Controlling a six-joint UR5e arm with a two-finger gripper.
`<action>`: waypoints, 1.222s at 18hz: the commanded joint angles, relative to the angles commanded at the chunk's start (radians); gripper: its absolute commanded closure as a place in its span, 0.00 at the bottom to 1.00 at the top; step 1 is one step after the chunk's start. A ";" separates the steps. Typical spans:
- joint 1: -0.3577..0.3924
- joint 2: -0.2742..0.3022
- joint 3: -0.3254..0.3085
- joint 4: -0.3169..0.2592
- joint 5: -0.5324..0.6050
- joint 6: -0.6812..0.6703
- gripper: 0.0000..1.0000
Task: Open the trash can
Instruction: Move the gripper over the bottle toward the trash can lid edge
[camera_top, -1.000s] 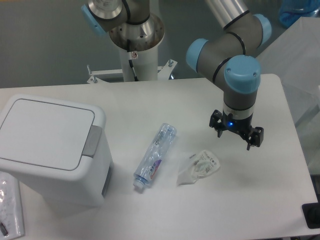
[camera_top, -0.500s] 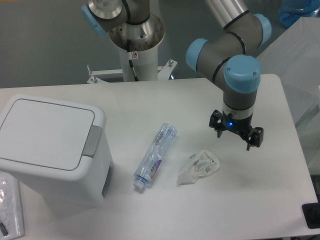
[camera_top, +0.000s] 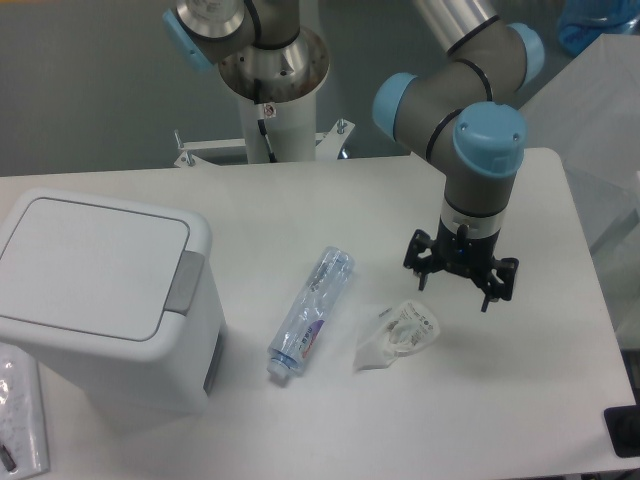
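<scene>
The trash can (camera_top: 105, 300) sits at the left end of the white table (camera_top: 300, 420), its flat lid closed and the grey push tab on the rim facing right; it has not moved since a second ago. A clear bag (camera_top: 20, 420) with dark specks lies against its lower left corner, cut off by the edge of the view. To the right of the trash can, a clear plastic bottle (camera_top: 310, 312) lies on its side, cap end toward the near edge; its label shows blue and red print that is too small to read. Further right of the trash can, just beside the bottle, rests a crumpled clear wrapper (camera_top: 398, 335) with faint markings I cannot make out. Neither has shifted.

My hand (camera_top: 461, 284) is what changed: over the last second it has slid a little left, toward the trash can, and turned about its wrist. It hangs pointing straight down, above and just right of the wrapper, well apart from the trash can. Its dark fingers (camera_top: 487, 296) are spread and grasp nothing. My forearm rises from it to the blue-capped joints above.
</scene>
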 joint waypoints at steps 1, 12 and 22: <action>-0.014 0.000 0.008 0.000 -0.023 -0.012 0.00; -0.095 0.094 0.064 0.000 -0.279 -0.205 0.00; -0.207 0.155 0.075 -0.002 -0.355 -0.351 0.00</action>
